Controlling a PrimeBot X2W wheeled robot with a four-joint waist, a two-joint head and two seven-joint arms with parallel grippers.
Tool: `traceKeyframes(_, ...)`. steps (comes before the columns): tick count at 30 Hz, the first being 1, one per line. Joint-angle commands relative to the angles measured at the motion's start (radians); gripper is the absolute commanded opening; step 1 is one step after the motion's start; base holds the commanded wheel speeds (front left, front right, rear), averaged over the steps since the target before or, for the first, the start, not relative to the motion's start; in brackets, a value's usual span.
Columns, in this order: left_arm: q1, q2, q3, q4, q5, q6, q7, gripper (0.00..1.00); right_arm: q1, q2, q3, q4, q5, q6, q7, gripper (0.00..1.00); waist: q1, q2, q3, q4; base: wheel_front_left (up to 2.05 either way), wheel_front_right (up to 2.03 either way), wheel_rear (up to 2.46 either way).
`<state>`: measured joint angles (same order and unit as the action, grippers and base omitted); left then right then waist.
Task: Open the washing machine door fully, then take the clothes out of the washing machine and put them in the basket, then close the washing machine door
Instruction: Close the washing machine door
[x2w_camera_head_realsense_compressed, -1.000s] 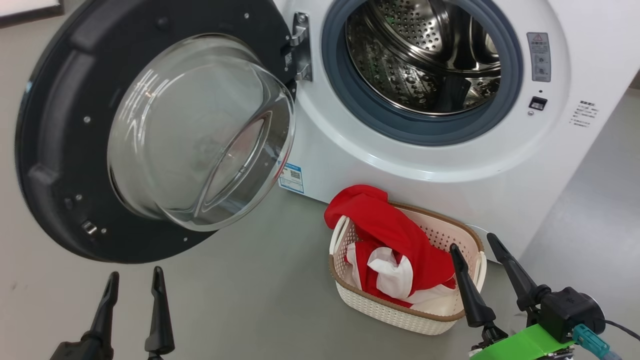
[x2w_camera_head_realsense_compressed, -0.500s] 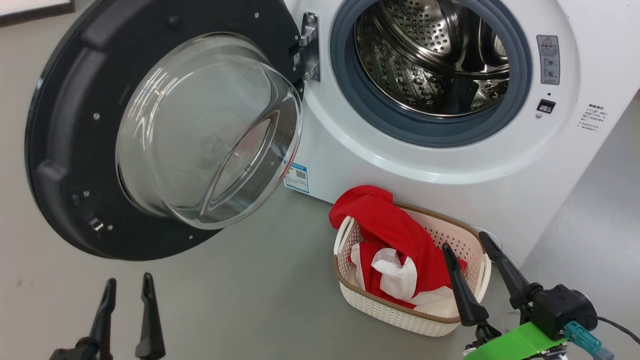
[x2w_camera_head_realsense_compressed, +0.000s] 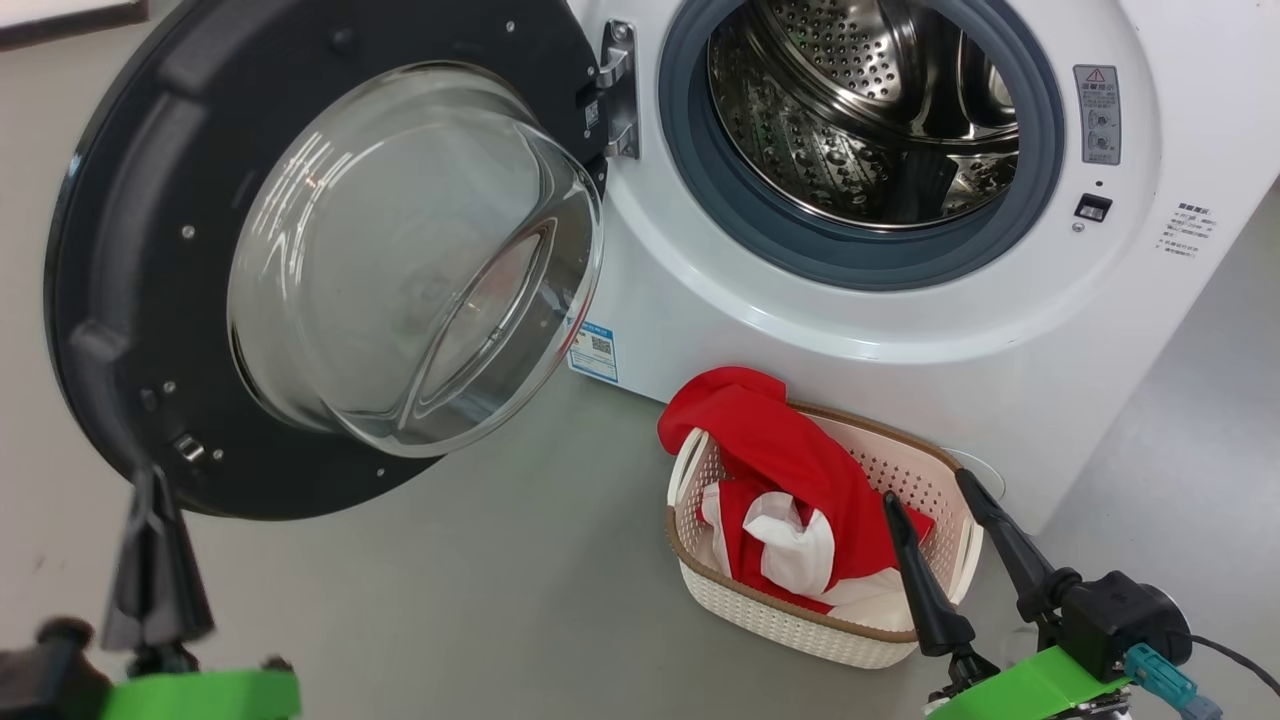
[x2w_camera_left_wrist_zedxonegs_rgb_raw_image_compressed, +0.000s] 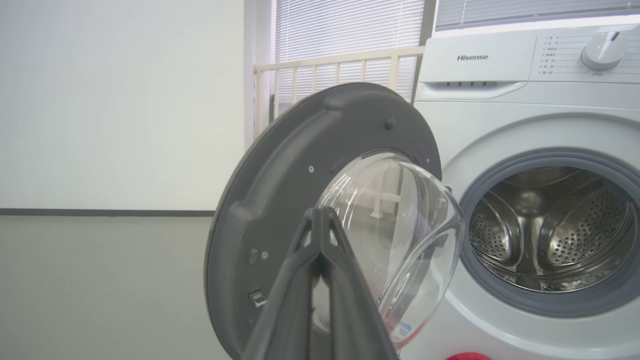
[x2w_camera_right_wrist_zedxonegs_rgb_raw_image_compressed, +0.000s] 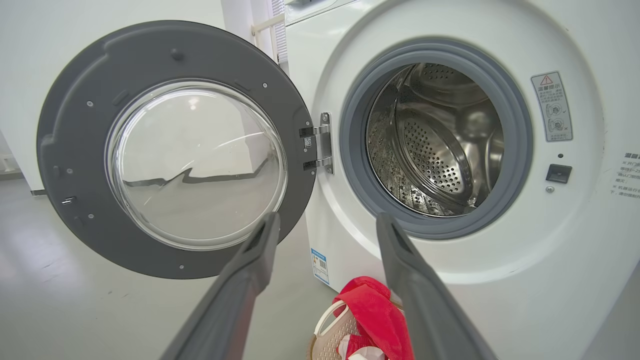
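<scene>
Fingers (x2w_camera_left_wrist_zedxonegs_rgb_raw_image_compressed: 295, 285) of the left gripper (x2w_camera_head_realsense_compressed: 150, 485) are pressed together, holding nothing, near the lower rim of the door (x2w_camera_head_realsense_compressed: 120, 200) — it stands open beside the washer (x2w_camera_head_realsense_compressed: 900, 340); the right gripper (x2w_camera_head_realsense_compressed: 925, 486) is spread wide by the basket (x2w_camera_head_realsense_compressed: 790, 615), where the red clothes (x2w_camera_head_realsense_compressed: 790, 450) lie

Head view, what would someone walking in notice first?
The washing machine door stands wide open at upper left, its clear glass bowl bulging from a black rim. Right of it, the white washing machine shows its shiny steel drum. Bright red clothes lie in the cream basket on the floor just below.
</scene>
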<state>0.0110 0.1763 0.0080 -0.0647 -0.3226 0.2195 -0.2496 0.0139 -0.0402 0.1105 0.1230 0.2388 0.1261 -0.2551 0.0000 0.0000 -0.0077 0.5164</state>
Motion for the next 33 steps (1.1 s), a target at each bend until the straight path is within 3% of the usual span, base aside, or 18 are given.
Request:
traceKeyframes(1, -0.071, 0.026, 0.052, -0.036, 0.014, -0.002, -0.011, 0.0, -0.046, -0.01, 0.024, -0.022, -0.001, 0.005, -0.004, 1.0, 0.0, 0.0, 0.002, 0.0, 0.0, 0.0, 0.0)
traceKeyframes(6, -0.178, 0.041, 0.115, -0.072, 0.02, -0.012, -0.012, 0.0, -0.049, -0.01, 0.035, -0.019, 0.001, 0.005, 0.003, 1.0, 0.0, 0.0, 0.003, -0.002, 0.0, 0.0, 0.0)
traceKeyframes(12, -0.305, 0.041, 0.223, -0.031, -0.045, -0.056, -0.012, 0.0, -0.035, -0.01, 0.037, -0.017, 0.007, 0.005, 0.003, 1.0, 0.0, 0.0, -0.001, -0.013, 0.0, 0.0, 0.0)
traceKeyframes(18, -0.468, 0.077, 0.341, 0.182, -0.164, -0.145, -0.012, 0.0, -0.032, -0.01, 0.04, -0.013, 0.009, 0.005, 0.006, 1.0, 0.0, 0.0, -0.008, -0.029, 0.0, 0.0, 0.0)
traceKeyframes(22, -0.633, 0.112, 0.389, 0.423, -0.281, -0.187, 0.019, 0.0, -0.031, -0.01, 0.047, -0.009, 0.01, 0.005, 0.007, 1.0, 0.0, 0.0, -0.014, -0.041, 0.0, 0.0, 0.0)
traceKeyframes(28, -0.814, 0.141, 0.471, 0.678, -0.444, -0.177, 0.147, 0.0, -0.03, -0.01, 0.057, -0.007, 0.01, 0.005, 0.012, 1.0, 0.0, 0.0, -0.015, -0.059, 0.0, 0.0, 0.0)
traceKeyframes(33, -0.914, 0.168, 0.514, 0.85, -0.53, -0.131, 0.275, 0.0, -0.029, -0.01, 0.061, -0.009, 0.004, 0.005, 0.02, 1.0, 0.0, 0.0, -0.011, -0.07, 0.0, 0.0, 0.0)
